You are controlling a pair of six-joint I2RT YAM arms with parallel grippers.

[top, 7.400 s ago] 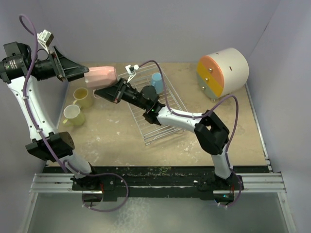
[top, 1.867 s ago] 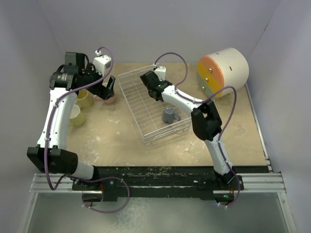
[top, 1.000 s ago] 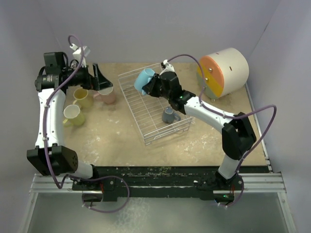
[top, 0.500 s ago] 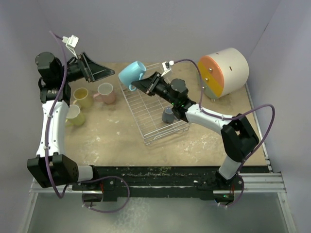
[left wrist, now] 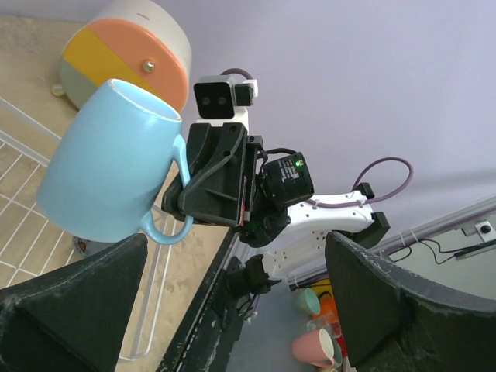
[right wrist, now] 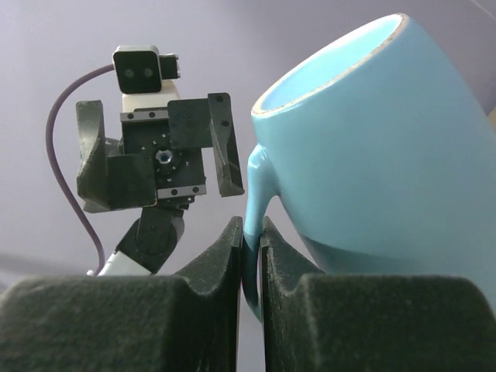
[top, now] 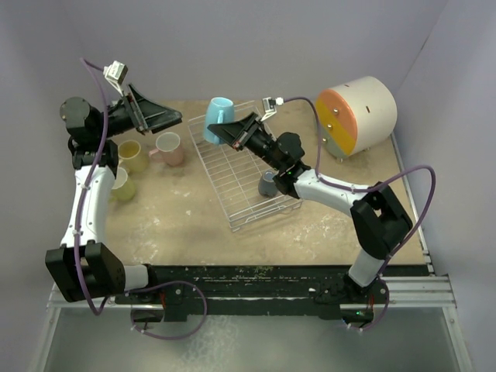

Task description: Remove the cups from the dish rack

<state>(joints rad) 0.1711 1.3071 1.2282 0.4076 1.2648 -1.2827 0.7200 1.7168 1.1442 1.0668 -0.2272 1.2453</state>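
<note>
Three cups are unloaded: the pink mug (top: 168, 147) and two yellowish mugs (top: 130, 156) stand on the table (top: 194, 225), left of the dish rack (top: 232, 178). The right gripper (right wrist: 249, 232) pinches the light blue mug (top: 216, 122) by its handle, aloft over the rack's far-left edge. The grey-blue mug (top: 267, 184) sits inside, not yet unloaded. The left gripper (top: 163, 118) is spread wide and empty.

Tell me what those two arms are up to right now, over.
Right gripper shut on light blue mug, by its handle, held above dish rack. Left gripper open, empty, facing it. Grey-blue mug in rack. Nothing between.
</note>
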